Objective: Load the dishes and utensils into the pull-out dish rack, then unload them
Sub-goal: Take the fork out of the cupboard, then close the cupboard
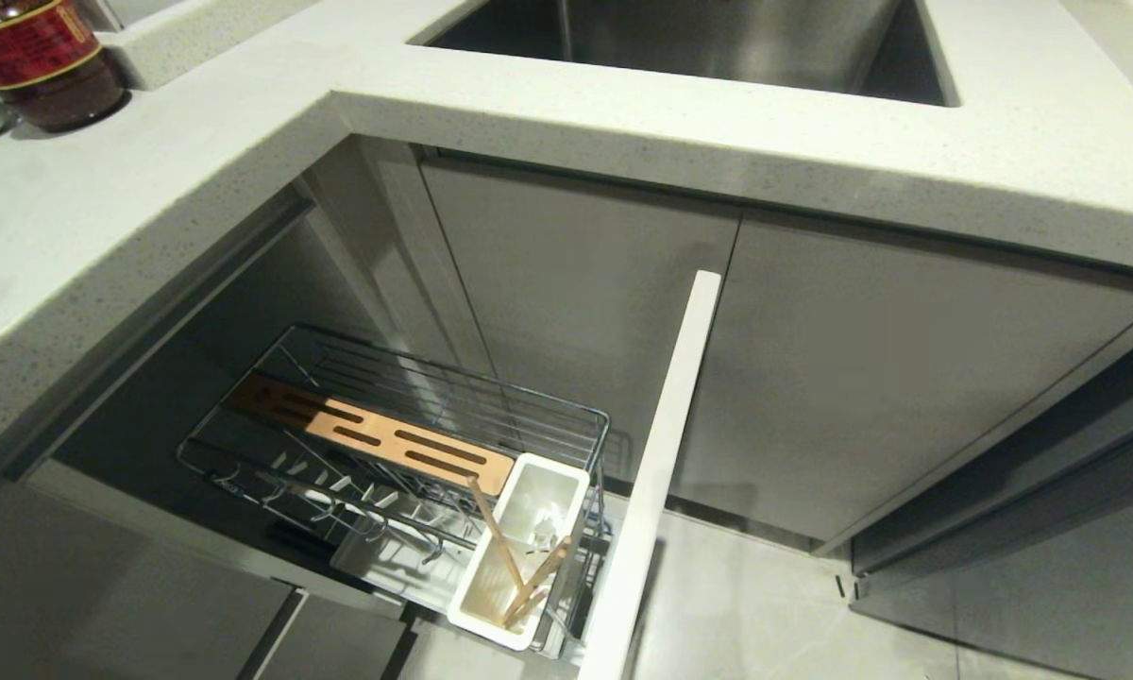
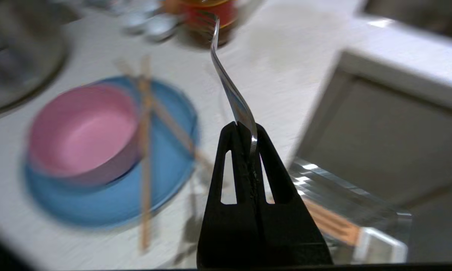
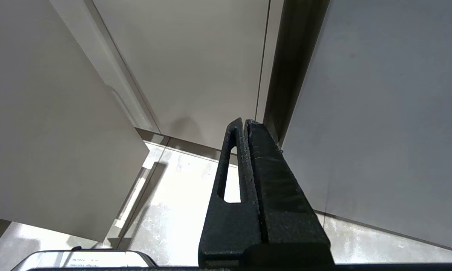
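Blurred pink bowl [image 2: 83,132] on blue plate [image 2: 109,195], perhaps chopsticks [image 2: 146,150] across them; fork [image 2: 226,75] tines smeared.

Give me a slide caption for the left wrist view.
Left gripper clamps the silver fork above the counter.

The dish rack [image 1: 406,434] stands pulled out under the worktop [image 1: 198,161], with chopsticks [image 1: 519,567] leaning in its white cup [image 1: 491,604].
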{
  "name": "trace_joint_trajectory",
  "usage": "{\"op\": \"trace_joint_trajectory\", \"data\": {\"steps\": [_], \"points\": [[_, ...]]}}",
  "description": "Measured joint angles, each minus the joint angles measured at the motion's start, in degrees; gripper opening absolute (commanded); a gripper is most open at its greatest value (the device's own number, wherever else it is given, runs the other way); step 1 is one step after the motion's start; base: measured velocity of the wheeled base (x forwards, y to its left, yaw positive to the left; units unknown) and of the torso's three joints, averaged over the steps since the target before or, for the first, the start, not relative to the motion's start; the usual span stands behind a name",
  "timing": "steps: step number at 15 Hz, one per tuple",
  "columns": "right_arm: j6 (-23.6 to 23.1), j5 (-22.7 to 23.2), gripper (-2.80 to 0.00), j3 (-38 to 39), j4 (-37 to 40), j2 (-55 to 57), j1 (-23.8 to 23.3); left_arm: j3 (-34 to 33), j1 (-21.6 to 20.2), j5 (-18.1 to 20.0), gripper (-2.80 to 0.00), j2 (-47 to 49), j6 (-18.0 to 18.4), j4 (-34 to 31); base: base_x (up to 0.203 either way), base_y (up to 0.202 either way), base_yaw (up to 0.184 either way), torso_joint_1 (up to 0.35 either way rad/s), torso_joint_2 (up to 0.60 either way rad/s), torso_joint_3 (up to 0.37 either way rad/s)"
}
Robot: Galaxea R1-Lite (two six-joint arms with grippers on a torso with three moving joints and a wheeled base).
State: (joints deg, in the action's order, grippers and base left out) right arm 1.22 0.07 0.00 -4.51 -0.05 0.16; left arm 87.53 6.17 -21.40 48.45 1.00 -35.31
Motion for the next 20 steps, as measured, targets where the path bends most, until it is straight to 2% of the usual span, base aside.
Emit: {"op": "trace_joint_trajectory", "data": {"steps": [2,4,8,10,20], "points": [[0.0,0.0,-2.80,0.0,0.0,0.0,0.0,-5.3,-4.2,-3.2,-2.80,-0.1,1.1,2.5,0.000,0.000,0.000,0.000,0.00,0.000],[0.0,0.0,-2.80,0.0,0.0,0.0,0.0,-11.8,-6.8,-5.8,-2.80,-0.2,2.7,8.6,0.000,0.000,0.000,0.000,0.00,0.000],[0.0,0.0,-2.80,0.0,0.0,0.0,0.0,-26.4,-12.7,-6.6,-2.80,-0.3,7.3,28.5,0.000,0.000,0.000,0.000,0.00,0.000],[0.0,0.0,-2.80,0.0,0.0,0.0,0.0,-31.1,-14.1,-5.9,-2.80,-0.2,8.0,36.4,0.000,0.000,0.000,0.000,0.00,0.000],[0.0,0.0,-2.80,0.0,0.0,0.0,0.0,-36.0,-14.7,-4.9,-2.80,0.3,7.9,39.0,0.000,0.000,0.000,0.000,0.00,0.000]]}}
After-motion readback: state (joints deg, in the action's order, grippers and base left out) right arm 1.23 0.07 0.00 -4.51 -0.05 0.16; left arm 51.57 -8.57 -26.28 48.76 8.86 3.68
